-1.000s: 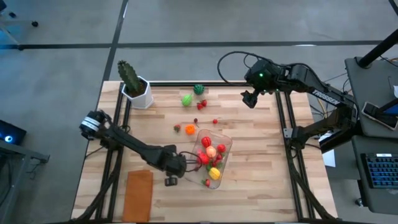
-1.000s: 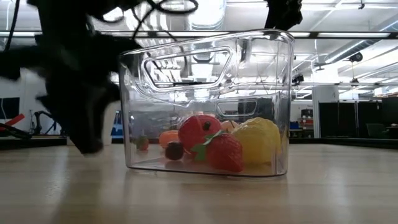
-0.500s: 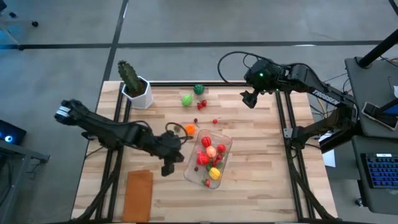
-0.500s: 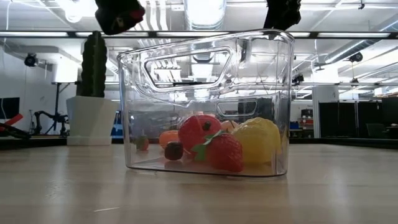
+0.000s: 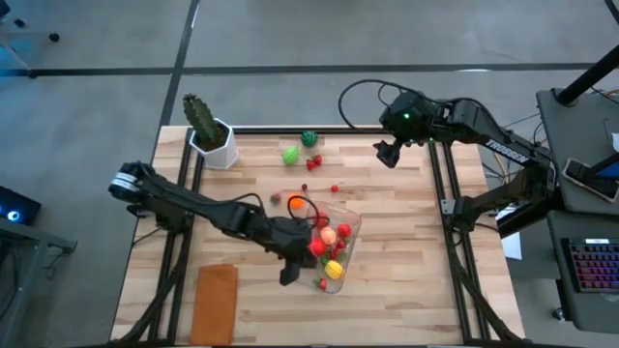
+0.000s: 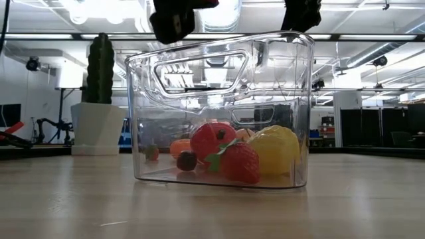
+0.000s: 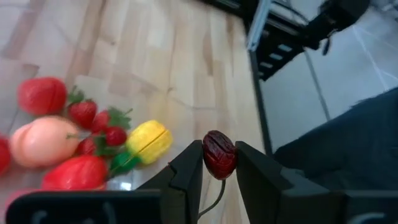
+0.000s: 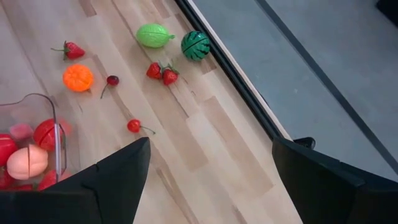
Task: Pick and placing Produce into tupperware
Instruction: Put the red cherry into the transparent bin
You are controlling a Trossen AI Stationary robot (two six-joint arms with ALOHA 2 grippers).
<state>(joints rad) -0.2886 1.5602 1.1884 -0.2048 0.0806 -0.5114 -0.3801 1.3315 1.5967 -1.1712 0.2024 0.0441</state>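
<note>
Above the table, seen from straight overhead, the left gripper (image 5: 295, 253) hung at the near-left edge of the clear tupperware (image 5: 350, 235), its arm stretched in from the table's left side, while the right gripper (image 5: 388, 153) waited over the far right corner, well apart from the produce. Inside the tupperware lay red, peach and yellow pieces; loose on the wood beyond it sat an orange fruit (image 5: 295, 201), a light green fruit (image 5: 290, 154) and a dark green melon (image 5: 309, 138). A cactus in a white pot (image 5: 207, 128) stood at the far left corner and a flat orange-brown rectangle (image 5: 217, 302) lay at the near left. From table height, the tupperware (image 6: 292, 106) stood on the wood with a strawberry (image 6: 240, 161) and a yellow fruit (image 6: 275, 150) against its front wall, and the left gripper's dark body showed above its rim. Past the left wrist, the left gripper (image 7: 219, 163) was clenched on a dark red cherry (image 7: 219, 154), pinched between its two fingers (image 7: 189, 171) above the container, where a yellow fruit (image 7: 149, 140) and strawberries lay below. Past the right wrist, the right gripper (image 8: 208, 171) stood released, its fingers wide apart and holding nothing, with a cherry (image 8: 134, 126) and two small strawberries (image 8: 161, 73) on the bare wood ahead.
</note>
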